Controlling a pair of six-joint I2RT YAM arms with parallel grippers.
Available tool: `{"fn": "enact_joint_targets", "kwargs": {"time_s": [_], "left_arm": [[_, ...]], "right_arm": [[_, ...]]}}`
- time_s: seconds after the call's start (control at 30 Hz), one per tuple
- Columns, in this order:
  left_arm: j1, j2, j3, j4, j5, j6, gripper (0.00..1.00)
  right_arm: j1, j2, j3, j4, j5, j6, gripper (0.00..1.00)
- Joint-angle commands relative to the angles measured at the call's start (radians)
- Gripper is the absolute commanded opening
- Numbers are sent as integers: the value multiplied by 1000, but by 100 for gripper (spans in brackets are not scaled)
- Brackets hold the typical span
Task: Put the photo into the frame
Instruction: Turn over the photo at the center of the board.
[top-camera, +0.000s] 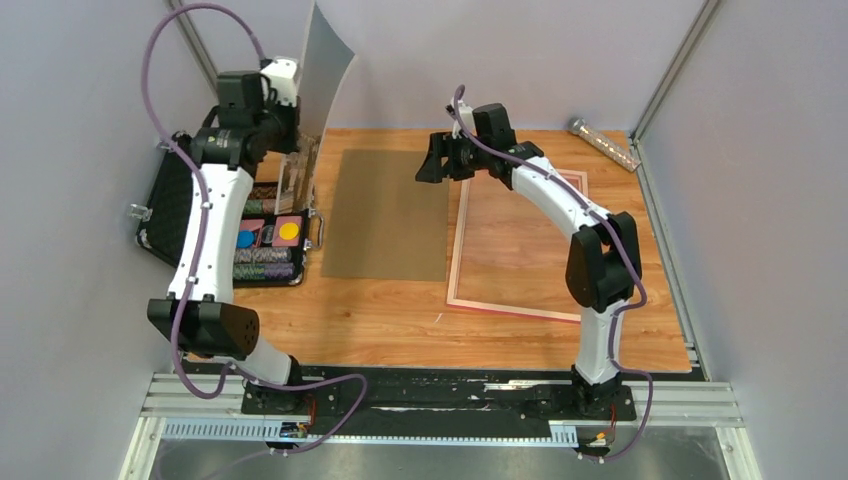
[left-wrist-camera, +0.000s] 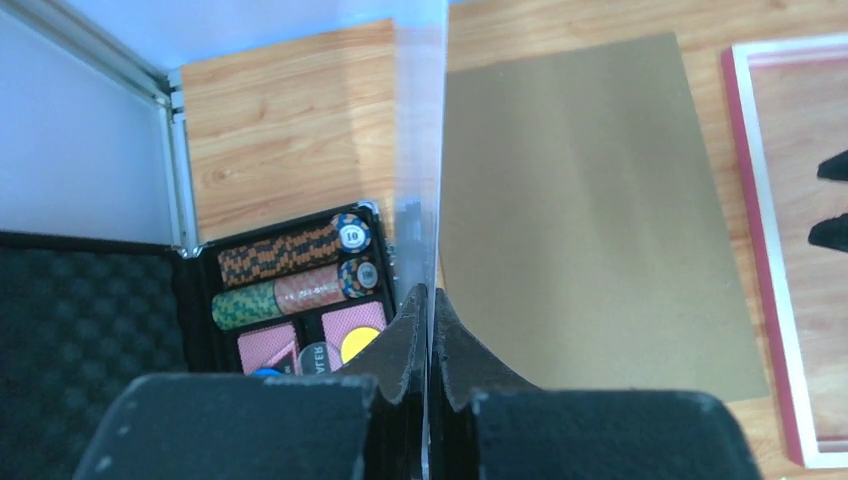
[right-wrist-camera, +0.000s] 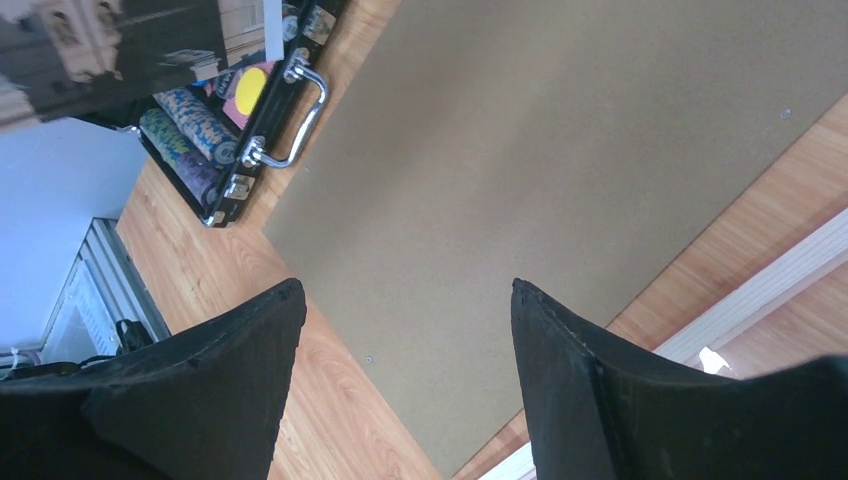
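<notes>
One open chip case (top-camera: 262, 250) sits at nine o'clock on the table. Above it, near eleven o'clock, the left gripper (left-wrist-camera: 430, 300) pinches the single photo (top-camera: 325, 60) by one side edge and holds it upright in the air. One brown board (top-camera: 395, 215) lies flat in the middle. The right gripper (right-wrist-camera: 405, 300) hovers spread over the board's right side, beside the one frame (top-camera: 458, 240) lying flat at three o'clock. The step looks like carrying the photo; next it likely has to swing right and lie flat inside the rails.
</notes>
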Motion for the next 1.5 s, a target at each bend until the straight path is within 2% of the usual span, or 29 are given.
{"fn": "enact_joint_targets", "kwargs": {"time_s": [0.0,0.17,0.4,0.6,0.8,1.2,1.47], "left_arm": [[-146,25,-31,6,-176,69,0],[-271,87,-121,56,-266,39,0],[-360,201,-191,81,-187,-91,0],[-384,338,-203,112,-91,-208,0],[-393,396,-228,191,-22,-301,0],[-438,403,-356,291,72,-426,0],[-455,415,-370,330,153,-473,0]], "right_arm": [[-9,-100,-28,74,-31,16,73],[-33,-175,-124,150,-41,53,74],[-92,-254,-275,249,-29,143,74],[-115,-270,-354,296,-3,179,74],[-122,-239,-374,306,12,223,75],[-139,-163,-476,399,6,384,76],[-140,-116,-497,461,-13,423,77]]}}
